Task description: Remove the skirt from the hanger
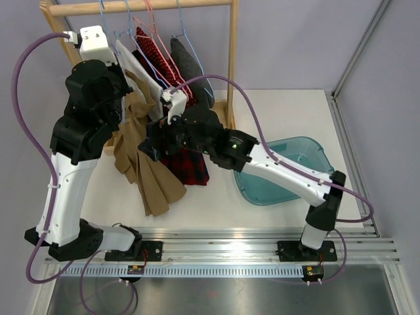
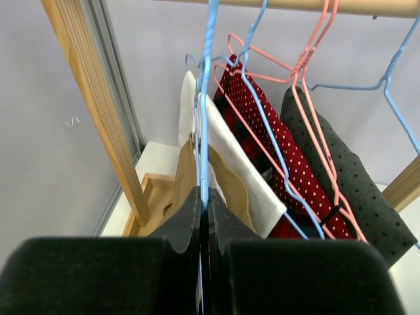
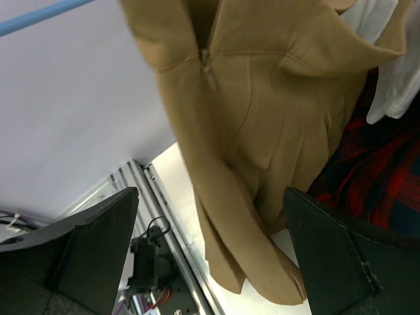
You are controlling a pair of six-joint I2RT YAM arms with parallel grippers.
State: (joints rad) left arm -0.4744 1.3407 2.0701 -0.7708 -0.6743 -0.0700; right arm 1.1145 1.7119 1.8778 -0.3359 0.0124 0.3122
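The tan skirt (image 1: 141, 157) with a zip hangs from a light blue wire hanger (image 2: 205, 98) on the wooden rack, its hem drooping to the table. My left gripper (image 2: 205, 197) is shut on the hanger's wire, just above the skirt's waist (image 2: 180, 187); in the top view it (image 1: 123, 104) sits at the skirt's top. My right gripper (image 3: 210, 197) is open, with the skirt's lower part (image 3: 262, 131) hanging between and beyond its wide-spread fingers. In the top view it (image 1: 154, 141) is beside the skirt's right edge.
The wooden rail (image 1: 141, 8) carries more wire hangers with a white cloth (image 1: 134, 62), a red dotted garment (image 1: 157, 52) and a grey one (image 1: 187, 62). A red plaid garment (image 1: 190, 164) hangs behind my right wrist. A teal bin (image 1: 289, 170) lies at the right.
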